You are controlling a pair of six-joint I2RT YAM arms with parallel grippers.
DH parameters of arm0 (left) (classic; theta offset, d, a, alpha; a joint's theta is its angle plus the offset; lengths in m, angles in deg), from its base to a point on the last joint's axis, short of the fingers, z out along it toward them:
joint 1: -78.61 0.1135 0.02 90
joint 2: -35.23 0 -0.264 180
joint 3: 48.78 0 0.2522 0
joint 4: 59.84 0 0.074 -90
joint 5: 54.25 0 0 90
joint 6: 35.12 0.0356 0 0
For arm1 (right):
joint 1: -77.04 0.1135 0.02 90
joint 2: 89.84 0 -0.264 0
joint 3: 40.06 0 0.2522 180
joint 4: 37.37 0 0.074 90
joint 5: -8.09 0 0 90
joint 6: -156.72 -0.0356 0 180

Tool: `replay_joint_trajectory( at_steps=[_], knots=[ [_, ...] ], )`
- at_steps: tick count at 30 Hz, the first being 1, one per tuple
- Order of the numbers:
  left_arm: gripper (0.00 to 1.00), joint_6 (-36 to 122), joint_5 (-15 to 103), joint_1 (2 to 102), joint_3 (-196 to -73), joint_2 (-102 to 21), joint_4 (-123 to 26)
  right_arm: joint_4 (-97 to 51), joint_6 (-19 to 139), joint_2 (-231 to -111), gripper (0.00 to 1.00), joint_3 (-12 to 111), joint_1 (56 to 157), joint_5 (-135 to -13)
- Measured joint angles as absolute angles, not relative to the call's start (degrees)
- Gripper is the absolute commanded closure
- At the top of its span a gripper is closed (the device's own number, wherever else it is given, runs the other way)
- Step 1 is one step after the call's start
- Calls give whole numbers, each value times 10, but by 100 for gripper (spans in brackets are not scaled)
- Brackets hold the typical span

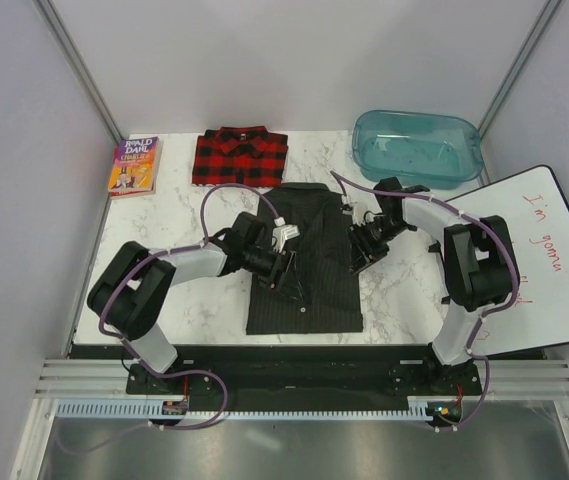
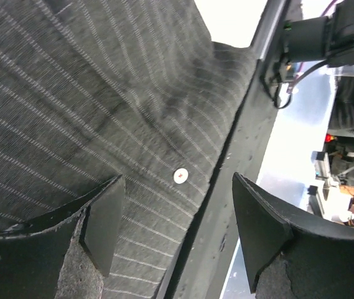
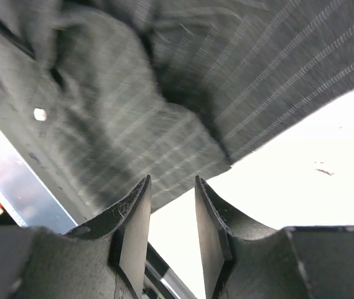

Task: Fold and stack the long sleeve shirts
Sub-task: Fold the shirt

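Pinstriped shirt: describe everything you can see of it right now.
The pinstriped shirt is dark charcoal woven cloth with fine pale stripes and small white buttons. It lies on the marble table, folded into a long rectangle with no sleeves showing, collar end away from the arms. The left claw stands open over its buttoned edge. The right claw, jaws narrowly apart, sits at its right edge without clamping it.

A robot lab: framed white panels [image 1: 294, 60], whiteboard [image 1: 554, 260].
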State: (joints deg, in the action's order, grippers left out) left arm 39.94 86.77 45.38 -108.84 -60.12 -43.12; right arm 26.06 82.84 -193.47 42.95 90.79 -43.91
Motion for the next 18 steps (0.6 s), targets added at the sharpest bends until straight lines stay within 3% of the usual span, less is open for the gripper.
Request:
replay_joint_trajectory(
  at_steps=[18],
  knots=[
    [23,423,851,453,-1091,-628,-415,256,836,-1983,55,430,918,-499]
  ],
)
